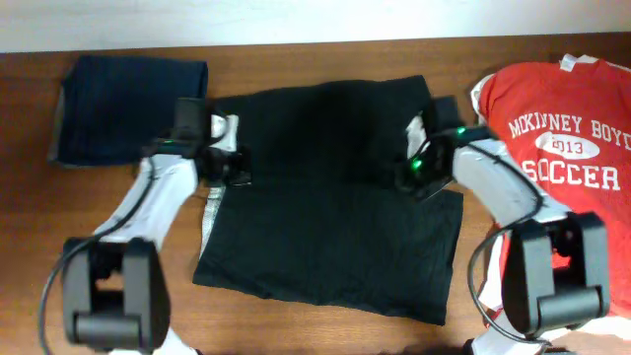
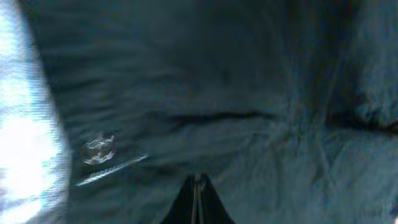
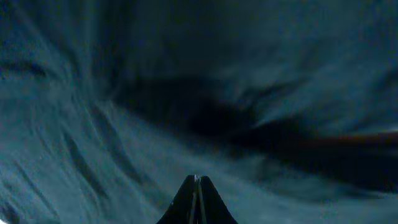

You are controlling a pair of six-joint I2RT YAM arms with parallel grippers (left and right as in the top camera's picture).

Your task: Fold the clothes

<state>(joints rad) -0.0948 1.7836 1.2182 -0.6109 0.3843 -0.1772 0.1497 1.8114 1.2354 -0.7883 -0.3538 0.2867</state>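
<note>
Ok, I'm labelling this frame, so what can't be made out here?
Red shirt: overhead, cut off at right edge, partly under right arm.
Black shirt, side edges: overhead, hidden under left gripper and right gripper.
Any cloth between the shut fingers: both wrist views, blurred and dark.

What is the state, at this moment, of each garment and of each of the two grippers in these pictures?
black shirt: spread out, wrinkled, not yet folded small.
navy garment: folded, lying apart from the black shirt.
red shirt: unfolded, print facing up.
left gripper: shut, at the black shirt's left edge.
right gripper: shut, at the black shirt's right edge.
</note>
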